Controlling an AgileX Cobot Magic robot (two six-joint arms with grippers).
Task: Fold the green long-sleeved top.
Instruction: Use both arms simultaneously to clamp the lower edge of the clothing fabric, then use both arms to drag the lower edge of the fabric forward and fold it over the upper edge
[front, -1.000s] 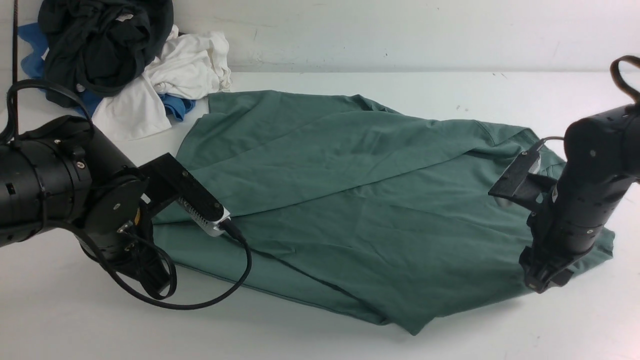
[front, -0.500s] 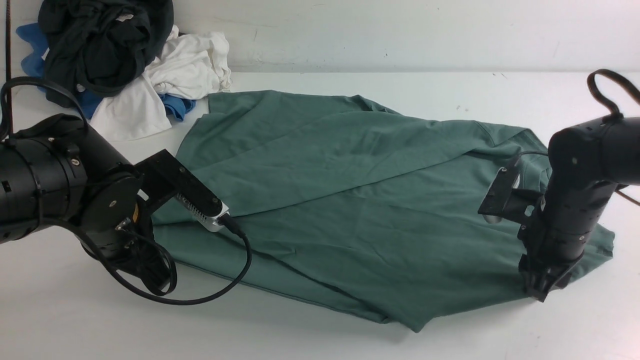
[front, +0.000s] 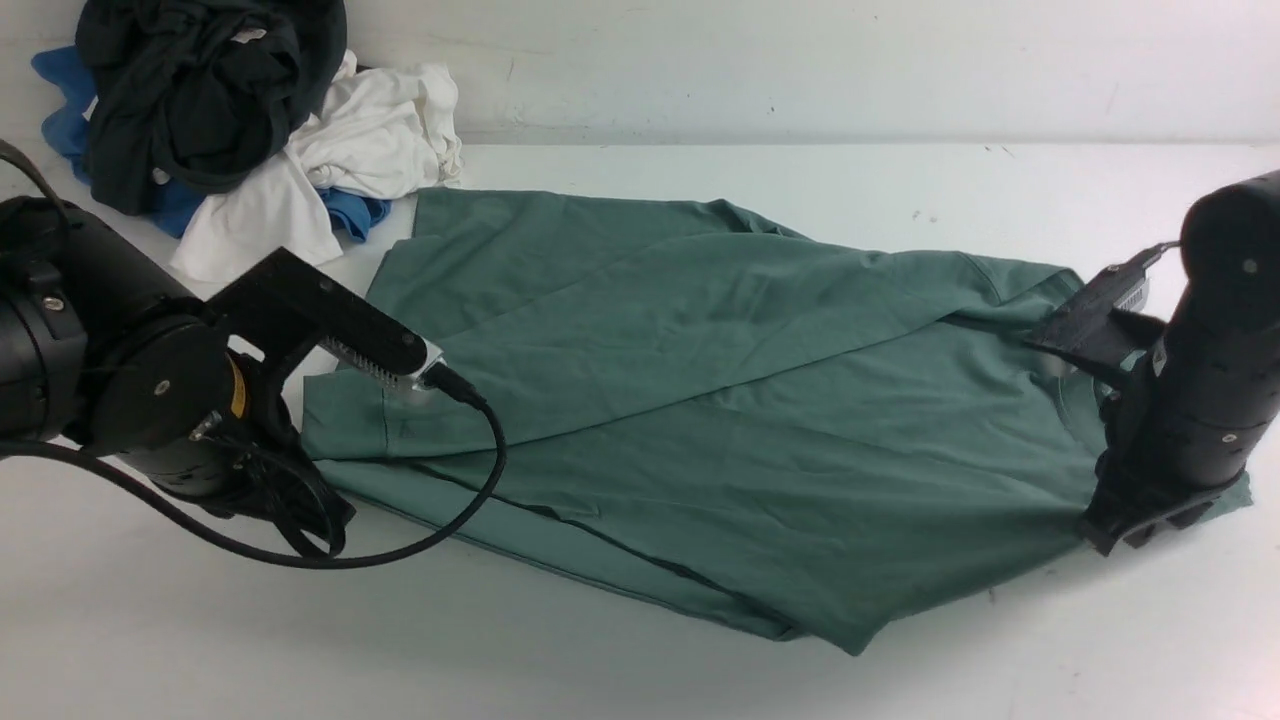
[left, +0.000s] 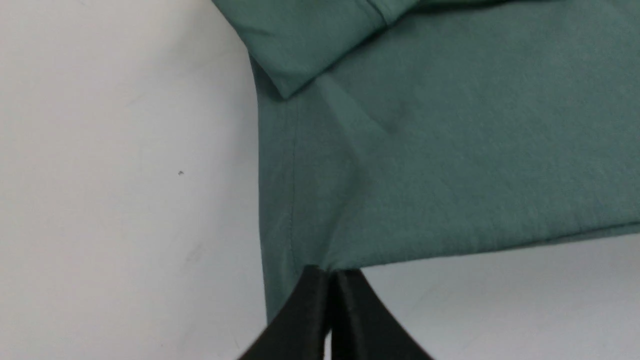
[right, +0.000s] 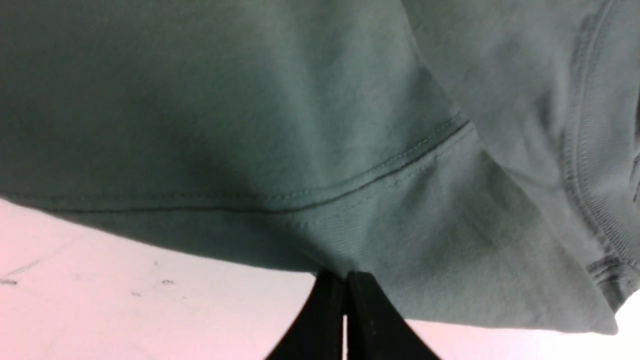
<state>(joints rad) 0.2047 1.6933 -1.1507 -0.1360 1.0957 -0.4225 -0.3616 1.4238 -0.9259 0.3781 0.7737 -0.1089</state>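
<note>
The green long-sleeved top lies across the table, partly folded over itself with diagonal creases. My left gripper is at its near left corner. In the left wrist view the left gripper is shut on the hemmed corner of the top. My right gripper is at the top's right end. In the right wrist view the right gripper is shut on the edge of the top, beside a seam and the ribbed collar. The chest logo and neck label are hidden.
A pile of clothes sits at the back left corner: a blackish garment, a white one and a blue one. The left arm's cable loops over the top's near left part. A wall runs along the back.
Both arms have moved, the left with the cloth held. The left wrist has risen and drawn back to the left, the right arm has moved right, and the top is stretched wider.
</note>
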